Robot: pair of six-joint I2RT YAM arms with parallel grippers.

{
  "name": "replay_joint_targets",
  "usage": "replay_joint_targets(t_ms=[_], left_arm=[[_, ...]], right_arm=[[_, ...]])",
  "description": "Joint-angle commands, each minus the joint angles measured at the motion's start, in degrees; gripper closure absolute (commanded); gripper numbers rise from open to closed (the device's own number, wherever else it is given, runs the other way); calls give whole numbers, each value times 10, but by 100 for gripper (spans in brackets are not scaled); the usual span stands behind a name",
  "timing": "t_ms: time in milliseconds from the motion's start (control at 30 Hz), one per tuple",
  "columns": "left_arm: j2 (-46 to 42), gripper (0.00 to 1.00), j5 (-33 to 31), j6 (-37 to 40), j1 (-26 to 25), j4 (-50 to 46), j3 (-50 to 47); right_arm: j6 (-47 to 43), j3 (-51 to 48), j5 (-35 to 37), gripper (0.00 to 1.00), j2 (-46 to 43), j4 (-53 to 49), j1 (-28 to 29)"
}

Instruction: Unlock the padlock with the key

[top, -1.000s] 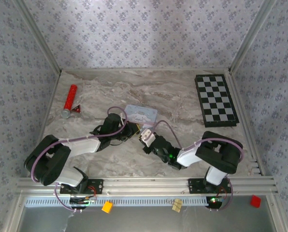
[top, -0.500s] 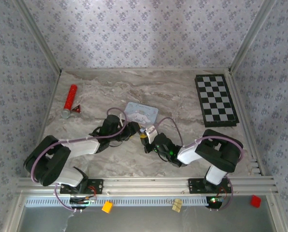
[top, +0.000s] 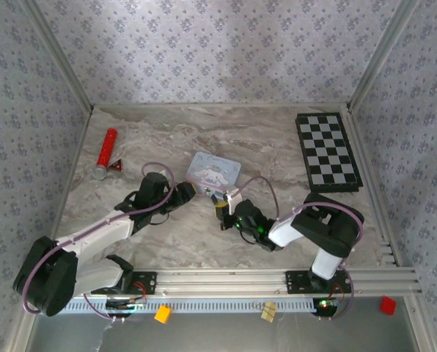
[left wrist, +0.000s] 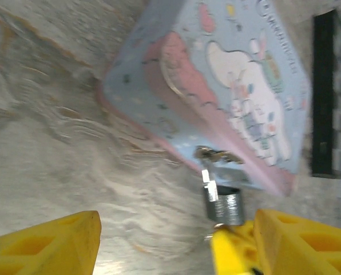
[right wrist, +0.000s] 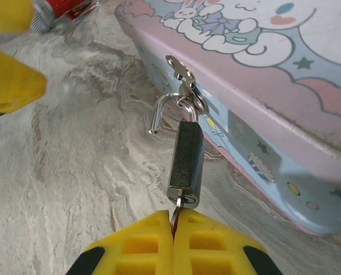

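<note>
The padlock (right wrist: 186, 163) is a dark block hanging from the hasp of the pale blue tin (right wrist: 262, 86). One leg of its silvery shackle (right wrist: 159, 114) stands free of the body. The thin key (right wrist: 176, 206) sits in the keyhole at the bottom, and my right gripper (right wrist: 173, 217) is shut on it. In the top view the right gripper (top: 221, 208) is just in front of the tin (top: 214, 170). My left gripper (top: 191, 191) is open a little to the left, with nothing between its fingers (left wrist: 44, 243); the padlock (left wrist: 223, 203) lies ahead of its right finger.
A red cylinder with a silver end (top: 107, 152) and a small red triangular piece (top: 118, 166) lie at the far left. A folded chessboard (top: 328, 152) lies at the back right. Patterned walls close in the marble table (top: 262, 132) on three sides.
My left gripper has drawn back to the left, away from the padlock, and its arm has stretched out lower. The right gripper has sunk a little lower with the key.
</note>
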Motion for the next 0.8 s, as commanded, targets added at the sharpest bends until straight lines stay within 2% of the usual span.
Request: replay_joint_targets(t_ms=[0, 67, 167, 267, 367, 533, 767], left_arm=[[3, 29, -76, 88, 18, -91, 60], [26, 28, -63, 104, 40, -68, 72], [76, 28, -9, 139, 56, -3, 100], [147, 28, 23, 172, 55, 5, 157], [207, 28, 23, 188, 56, 13, 194], [284, 32, 25, 183, 55, 3, 238], [315, 36, 18, 165, 29, 17, 229]], right_arm=[[69, 5, 25, 100, -2, -6, 5], [82, 3, 45, 100, -4, -14, 10], [98, -8, 59, 100, -8, -16, 6], [132, -14, 40, 100, -10, -16, -11], [166, -9, 10, 100, -7, -9, -25], [186, -8, 7, 100, -7, -11, -32], [208, -19, 7, 100, -17, -17, -62]])
